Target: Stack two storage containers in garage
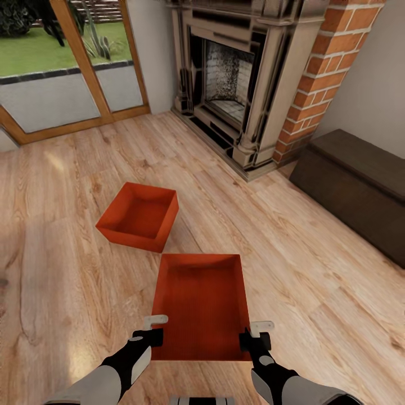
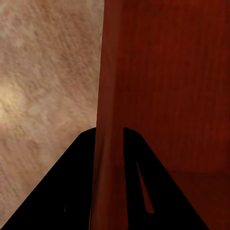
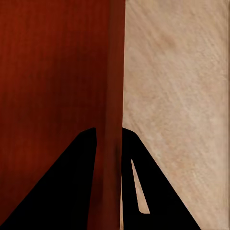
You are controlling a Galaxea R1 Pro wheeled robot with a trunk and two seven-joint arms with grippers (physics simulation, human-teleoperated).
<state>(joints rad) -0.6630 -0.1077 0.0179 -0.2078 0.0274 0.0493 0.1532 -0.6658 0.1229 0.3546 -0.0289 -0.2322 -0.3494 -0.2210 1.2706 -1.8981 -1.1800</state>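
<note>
Two red-orange open-top storage containers are in the living room. The far one sits on the light wood-plank floor. The near one lies right in front of me, between my arms. My left gripper is shut on its left wall, with the thin wall pinched between the dark fingers in the left wrist view. My right gripper is shut on the right wall, which is clamped between the fingers in the right wrist view. I cannot tell whether this container rests on the planks or hangs just above them.
An ornate pale fireplace with a red-brick chimney stands ahead. A dark brown low bench runs along the right wall. Wood-framed glass doors are at the far left. Open plank floor lies on both sides.
</note>
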